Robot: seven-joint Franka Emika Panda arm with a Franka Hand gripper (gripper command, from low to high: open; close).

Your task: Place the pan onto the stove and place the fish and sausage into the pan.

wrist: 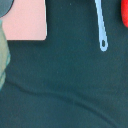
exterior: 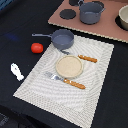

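Observation:
The dark grey-blue pan (exterior: pixel 62 37) sits on the far corner of the woven placemat, its long handle pointing to the exterior view's left. The pinkish stove (exterior: pixel 107 27) with black burner discs lies at the back right. The red sausage (exterior: pixel 37 48) lies on the dark tabletop left of the pan. The white fish (exterior: pixel 17 71) lies further left and nearer. In the wrist view I see a corner of the stove (wrist: pixel 25 22), the pan handle (wrist: pixel 101 27) and an edge of the sausage (wrist: pixel 124 12). A gripper finger shows at the wrist view's left edge.
A larger grey pot (exterior: pixel 91 12) stands on the stove. The pale placemat (exterior: pixel 75 95) holds a tan round plate (exterior: pixel 68 66) and two orange-handled pieces of cutlery (exterior: pixel 82 57). A pale bowl (exterior: pixel 124 19) sits at the right edge.

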